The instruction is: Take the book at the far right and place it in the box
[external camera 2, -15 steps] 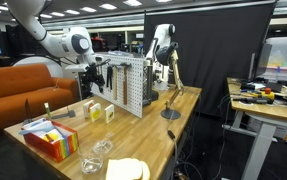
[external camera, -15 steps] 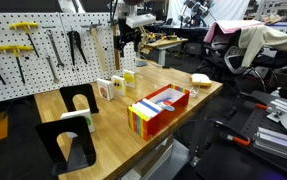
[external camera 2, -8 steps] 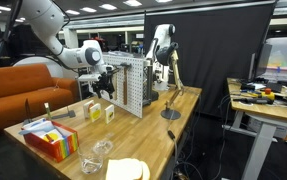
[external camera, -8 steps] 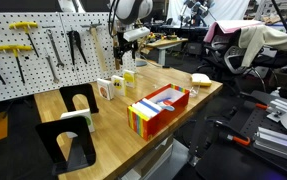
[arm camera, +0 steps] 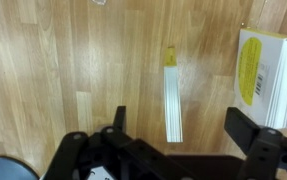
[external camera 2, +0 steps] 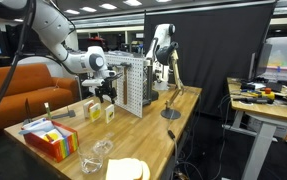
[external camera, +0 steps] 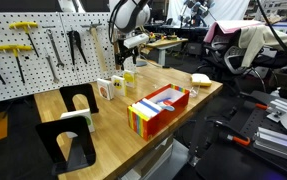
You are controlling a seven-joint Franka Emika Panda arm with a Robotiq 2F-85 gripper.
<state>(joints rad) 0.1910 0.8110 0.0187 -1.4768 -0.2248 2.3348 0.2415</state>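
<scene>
The small yellow book (external camera: 130,77) stands upright at the right end of a row of small books by the pegboard; it also shows in an exterior view (external camera 2: 109,113). In the wrist view I see it from above as a thin pale edge with a yellow tip (arm camera: 171,100). My gripper (external camera: 127,55) (external camera 2: 105,93) hovers just above it, open and empty. In the wrist view the jaws (arm camera: 183,125) straddle the book's near end. The red box (external camera: 161,105) with a striped end lies on the table's front part, apart from the books, and shows in the exterior view (external camera 2: 53,141) too.
A white book (arm camera: 265,75) with a yellow panel stands beside the jaws. More small books (external camera: 107,92) stand in the row. Black bookends (external camera: 69,140) are at the table's end. The tool pegboard (external camera: 43,45) is behind. A white object (external camera: 200,78) lies near the edge.
My gripper has moved over the row of books and come down towards the yellow book. The books and box have not moved.
</scene>
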